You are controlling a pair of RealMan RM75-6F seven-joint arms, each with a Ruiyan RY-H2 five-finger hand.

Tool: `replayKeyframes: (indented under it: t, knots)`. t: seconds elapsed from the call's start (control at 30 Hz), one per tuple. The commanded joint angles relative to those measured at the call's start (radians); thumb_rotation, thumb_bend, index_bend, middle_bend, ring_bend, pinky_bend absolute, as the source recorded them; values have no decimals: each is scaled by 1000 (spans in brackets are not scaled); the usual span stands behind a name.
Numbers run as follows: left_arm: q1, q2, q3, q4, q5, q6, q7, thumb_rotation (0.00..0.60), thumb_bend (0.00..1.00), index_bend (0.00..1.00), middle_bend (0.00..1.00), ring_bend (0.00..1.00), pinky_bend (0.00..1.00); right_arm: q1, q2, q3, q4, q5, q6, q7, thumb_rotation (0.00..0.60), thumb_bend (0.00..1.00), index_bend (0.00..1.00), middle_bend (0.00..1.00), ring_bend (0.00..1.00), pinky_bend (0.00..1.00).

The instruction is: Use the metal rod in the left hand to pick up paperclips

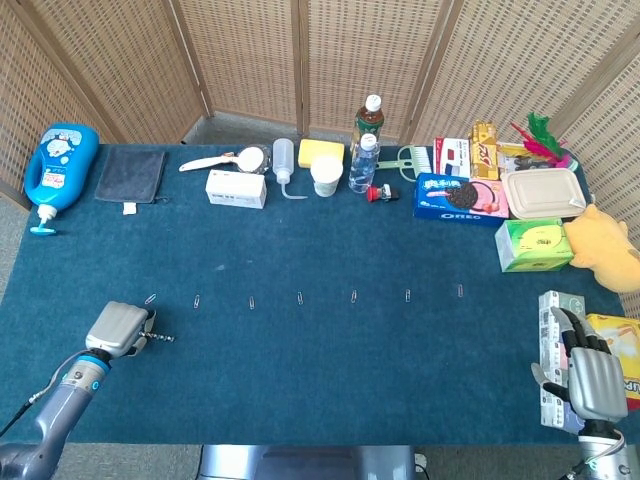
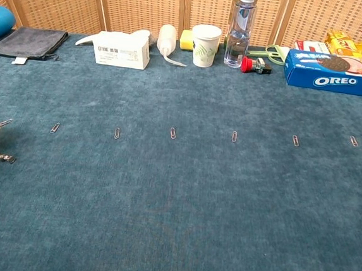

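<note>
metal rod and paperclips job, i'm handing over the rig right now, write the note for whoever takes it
Left hand holds the metal rod low at the table's near left, tip pointing right.
Right hand holds nothing, resting at the near right by a white box.
Paperclips lie in a row across the blue cloth: the leftmost paperclip just beyond the left hand, the rightmost paperclip far across.
Done: none visibly on the rod.
Left: collect the whole row, nearest clip first.
</note>
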Motion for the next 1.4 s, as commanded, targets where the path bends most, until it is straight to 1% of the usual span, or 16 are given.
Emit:
replayKeyframes:
  t: [0.03, 0.13, 0.37, 0.6, 0.87, 1.0, 1.1, 1.4]
  knots:
    - [-2, 1, 1, -3, -5, 1, 5, 600, 655, 571, 1000, 1000, 1000, -2, 0, 0, 2, -2, 3, 5, 600, 274, 103, 179, 146, 260]
    - [-3, 5, 0, -8, -7, 6, 7, 600, 668, 598, 1000, 1000, 1000, -3, 1, 0, 4, -5, 5, 10, 600, 273, 103, 182, 146, 261]
    - [1, 34, -10, -40, 15, 47, -13, 600, 678, 615, 1000, 1000, 1000, -5, 0, 0, 10, -13, 11, 25, 600, 273, 103, 185, 146, 261]
    - [14, 101, -32, -104, 53, 120, -48, 600, 681, 627, 1000, 1000, 1000, -4, -5, 0, 21, -21, 11, 46, 600, 274, 103, 185, 146, 261]
    - [17, 172, -60, -150, 50, 155, -66, 600, 682, 631, 1000, 1000, 1000, -5, -7, -1, 30, -26, 10, 65, 600, 274, 102, 185, 146, 261]
    - [10, 196, -73, -151, 24, 144, -63, 600, 682, 631, 1000, 1000, 1000, -6, -8, -2, 35, -26, 8, 72, 600, 274, 100, 185, 146, 261]
    - [2, 202, -74, -132, -4, 120, -52, 600, 681, 631, 1000, 1000, 1000, -6, -9, -1, 37, -24, 7, 74, 600, 274, 99, 185, 146, 261]
    - [-10, 174, -69, -60, -73, 63, -45, 600, 681, 631, 1000, 1000, 1000, -3, -14, 0, 38, -18, -3, 66, 600, 274, 97, 185, 146, 261]
